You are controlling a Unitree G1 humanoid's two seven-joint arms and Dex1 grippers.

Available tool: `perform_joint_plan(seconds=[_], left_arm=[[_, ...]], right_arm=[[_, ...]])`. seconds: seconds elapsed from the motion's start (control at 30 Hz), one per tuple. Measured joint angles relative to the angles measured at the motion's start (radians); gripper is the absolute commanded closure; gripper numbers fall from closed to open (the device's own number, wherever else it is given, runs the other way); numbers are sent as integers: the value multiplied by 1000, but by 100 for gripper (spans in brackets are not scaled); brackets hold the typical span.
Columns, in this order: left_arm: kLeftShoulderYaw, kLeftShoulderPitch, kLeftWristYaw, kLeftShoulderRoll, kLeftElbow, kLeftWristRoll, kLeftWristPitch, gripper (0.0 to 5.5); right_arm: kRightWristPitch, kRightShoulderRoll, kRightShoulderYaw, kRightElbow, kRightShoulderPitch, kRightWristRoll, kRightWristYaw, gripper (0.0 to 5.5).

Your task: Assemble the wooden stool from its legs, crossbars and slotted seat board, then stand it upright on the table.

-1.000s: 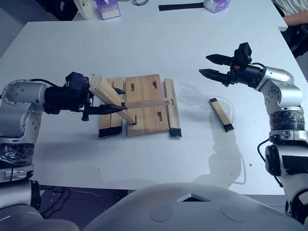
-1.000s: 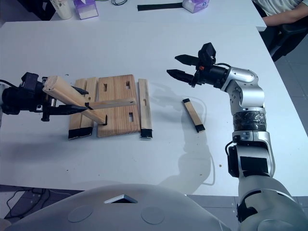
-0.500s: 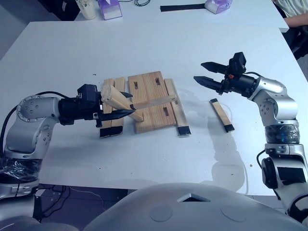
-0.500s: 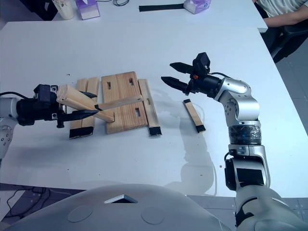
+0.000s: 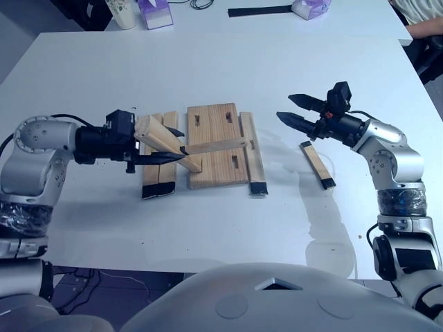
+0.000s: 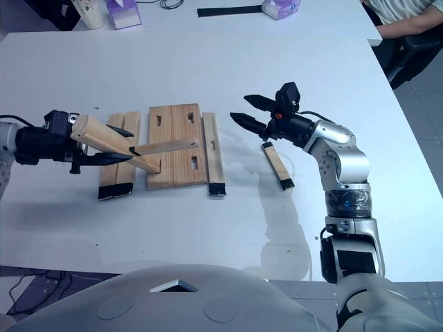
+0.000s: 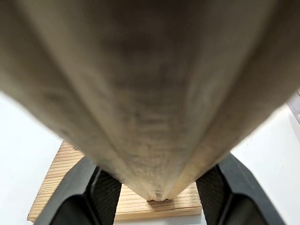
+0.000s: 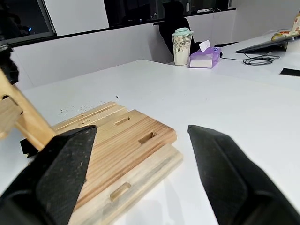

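We see our left gripper (image 5: 173,144) clamped on a tilted leg (image 5: 154,131) over the seat board (image 5: 220,153); right gripper (image 5: 285,107) hovers wide open, elbow bent.

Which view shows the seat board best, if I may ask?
The left eye view: the seat board lies flat, seen from above. The right wrist view sees it slantwise; the left wrist view, a strip behind the leg.
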Motion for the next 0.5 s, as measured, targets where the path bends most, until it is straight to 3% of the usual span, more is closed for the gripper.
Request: perform_joint_plan(seconds=[0.5], left_arm=[[-40, 36, 70, -9, -27, 6, -118, 345]], right_arm=[[0, 9, 7, 38, -2, 0, -16, 190]])
